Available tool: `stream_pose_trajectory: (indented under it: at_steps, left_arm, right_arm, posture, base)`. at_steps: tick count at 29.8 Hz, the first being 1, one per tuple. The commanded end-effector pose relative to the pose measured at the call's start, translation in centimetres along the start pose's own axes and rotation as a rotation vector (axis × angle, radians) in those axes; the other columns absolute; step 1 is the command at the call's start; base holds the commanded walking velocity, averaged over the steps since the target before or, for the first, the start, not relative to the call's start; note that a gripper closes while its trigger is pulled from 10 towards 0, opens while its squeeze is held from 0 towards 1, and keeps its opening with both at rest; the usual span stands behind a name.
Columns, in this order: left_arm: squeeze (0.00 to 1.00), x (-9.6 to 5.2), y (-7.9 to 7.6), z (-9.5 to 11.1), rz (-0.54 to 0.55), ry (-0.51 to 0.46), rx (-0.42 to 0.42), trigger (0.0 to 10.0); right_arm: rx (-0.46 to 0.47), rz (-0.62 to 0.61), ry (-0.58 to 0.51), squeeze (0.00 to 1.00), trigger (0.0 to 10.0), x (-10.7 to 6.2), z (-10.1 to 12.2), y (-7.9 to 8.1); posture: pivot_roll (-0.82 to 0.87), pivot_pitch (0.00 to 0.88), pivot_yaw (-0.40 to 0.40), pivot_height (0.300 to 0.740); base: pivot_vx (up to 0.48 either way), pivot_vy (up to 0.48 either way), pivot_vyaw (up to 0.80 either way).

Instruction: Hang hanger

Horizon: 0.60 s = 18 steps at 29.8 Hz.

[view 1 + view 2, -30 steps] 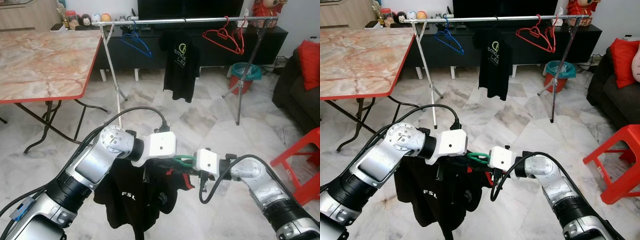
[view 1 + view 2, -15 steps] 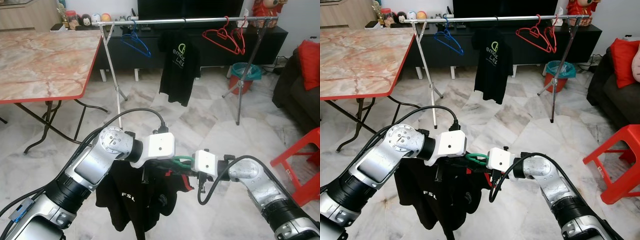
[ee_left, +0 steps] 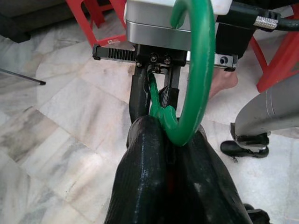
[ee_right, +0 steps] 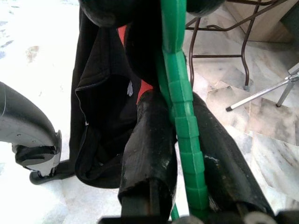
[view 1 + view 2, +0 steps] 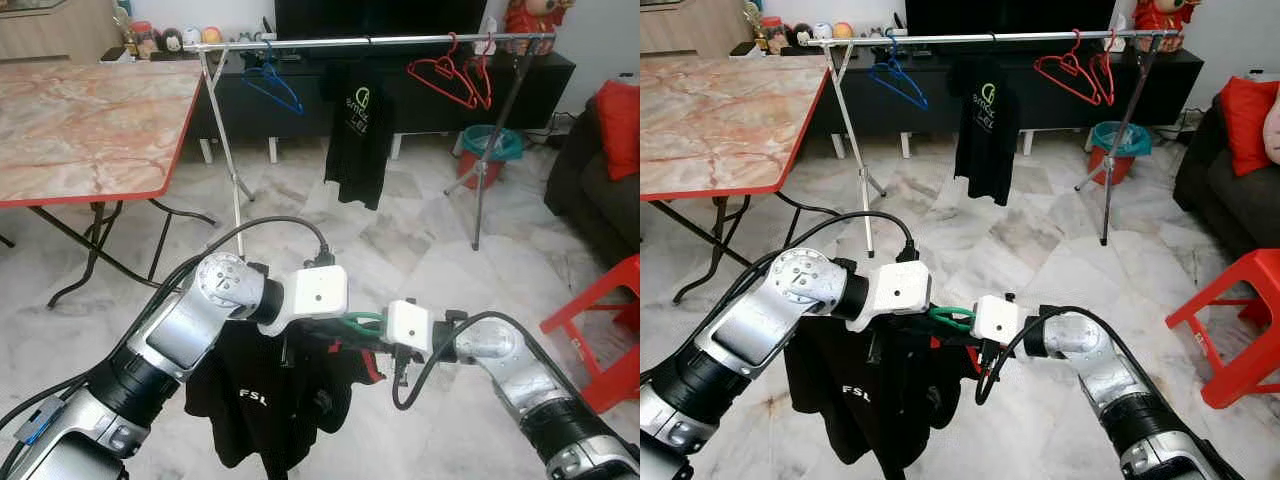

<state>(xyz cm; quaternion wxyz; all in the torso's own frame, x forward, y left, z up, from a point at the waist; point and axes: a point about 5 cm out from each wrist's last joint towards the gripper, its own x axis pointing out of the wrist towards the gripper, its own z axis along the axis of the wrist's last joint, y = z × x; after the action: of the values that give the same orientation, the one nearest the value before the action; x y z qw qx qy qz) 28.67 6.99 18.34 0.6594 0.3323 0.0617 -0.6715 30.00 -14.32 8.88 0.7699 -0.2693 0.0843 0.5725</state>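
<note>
Grippers: left gripper [image 3: 161, 154] and right gripper [image 4: 182, 140] meet at lower centre of the eye views, both clamped on the green hanger [image 5: 362, 322], one on each side of its neck.
Hanger: held low between the two wrists, hook [image 3: 196, 70] curving up in front of the right wrist body; black shirt [image 5: 875, 395] droops below it.
Why two-handed: probably steadies the loaded hanger and keeps the hook facing up for the rail.
Rail [image 5: 380, 41]: upper centre of frame, well apart from the hanger; carries a blue hanger [image 5: 272, 85], another black shirt [image 5: 358, 135] and red hangers [image 5: 450, 72].
Free spot: between blue hanger and hung shirt looks open.
Progress: carrying stage, hanging not yet done.
Table [image 5: 80, 120]: upper left.
</note>
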Motion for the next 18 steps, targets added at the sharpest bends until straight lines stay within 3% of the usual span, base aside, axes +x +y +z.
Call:
stream_pose_trajectory:
  at_steps: [1, 2, 3, 4, 18]
  left_arm:
    - [0.00, -0.58, -0.28, 2.04, -0.037, -0.083, 0.075, 10.0]
    - [0.35, -0.58, -0.32, 2.02, -0.041, -0.085, 0.071, 10.0]
    - [0.87, -0.59, -0.35, 2.03, -0.044, -0.087, 0.069, 10.0]
    - [1.00, -0.59, -0.40, 2.04, -0.048, -0.090, 0.066, 10.0]
    - [1.00, -1.24, -0.31, 1.84, -0.041, -0.078, 0.062, 10.0]
  right_arm:
    - [0.044, -0.034, 0.072, 0.00, 0.0, -0.69, -1.38, -0.16]
    - [0.044, -0.035, 0.072, 0.00, 0.0, -0.68, -1.37, -0.18]
    - [0.043, -0.036, 0.072, 0.00, 0.0, -0.67, -1.37, -0.20]
    - [0.043, -0.036, 0.072, 0.00, 0.0, -0.67, -1.36, -0.21]
    - [0.047, -0.055, 0.062, 0.00, 0.0, -0.27, -1.34, -0.21]
  posture:
    - [0.03, 0.000, 0.023, 0.740]
    - [0.03, 0.000, 0.023, 0.740]
    - [0.03, 0.000, 0.023, 0.740]
    - [0.03, 0.000, 0.023, 0.740]
    - [0.04, 0.000, 0.027, 0.740]
  base:
    - [0.000, 0.000, 0.00]
    - [0.000, 0.000, 0.00]
    - [0.000, 0.000, 0.00]
    - [0.000, 0.000, 0.00]
    - [0.000, 0.000, 0.00]
